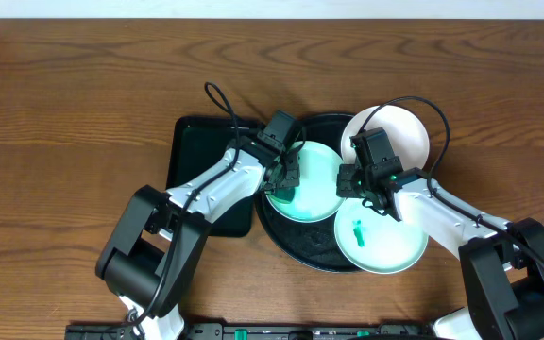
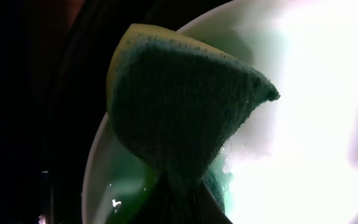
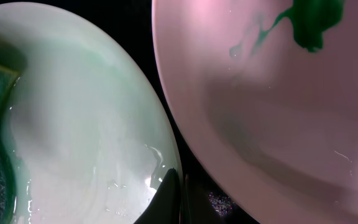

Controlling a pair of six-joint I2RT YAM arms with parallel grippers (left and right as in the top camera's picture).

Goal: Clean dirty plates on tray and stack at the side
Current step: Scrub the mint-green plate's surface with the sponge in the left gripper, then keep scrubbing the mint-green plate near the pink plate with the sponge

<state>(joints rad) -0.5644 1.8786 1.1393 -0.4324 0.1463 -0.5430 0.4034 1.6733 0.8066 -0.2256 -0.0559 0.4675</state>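
On the round black tray (image 1: 296, 236) lies a wet mint-aqua plate (image 1: 314, 175). My left gripper (image 1: 281, 181) is shut on a green sponge with a yellow edge (image 2: 185, 106), and the sponge rests on that plate's (image 2: 303, 124) left side. Pinched shut on the plate's right rim (image 3: 166, 155) is my right gripper (image 1: 350, 179) (image 3: 180, 198). A second plate (image 1: 390, 241) (image 3: 278, 112) with a green smear (image 3: 309, 22) sits at the tray's front right. A white plate (image 1: 399, 132) rests at the back right, partly over the rim.
A smaller black rectangular tray (image 1: 192, 156) lies left of the round one, under my left arm. Cables loop above both wrists. Brown wooden tabletop (image 1: 74, 123) stretches to the left, back and right.
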